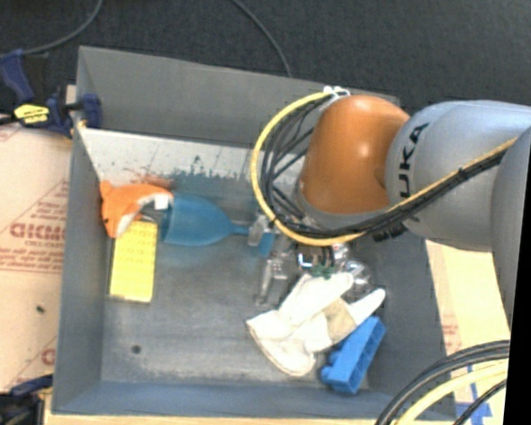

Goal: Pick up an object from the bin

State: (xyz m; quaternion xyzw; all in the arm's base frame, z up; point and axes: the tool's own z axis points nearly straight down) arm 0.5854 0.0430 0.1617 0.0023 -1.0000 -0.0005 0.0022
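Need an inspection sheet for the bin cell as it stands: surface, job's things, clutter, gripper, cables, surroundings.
Surface: grey bin floor, with things along its left and right sides.
Job's things: white crumpled cloth at the front right, under the gripper; grasp not visible.
Clutter: blue block against the cloth's right; yellow block, orange piece and clear blue goblet shape at the back left.
Gripper: gripper low over the cloth.
Cables: yellow and black loops around the orange wrist cover.
Surroundings: dark floor with a loose cable.
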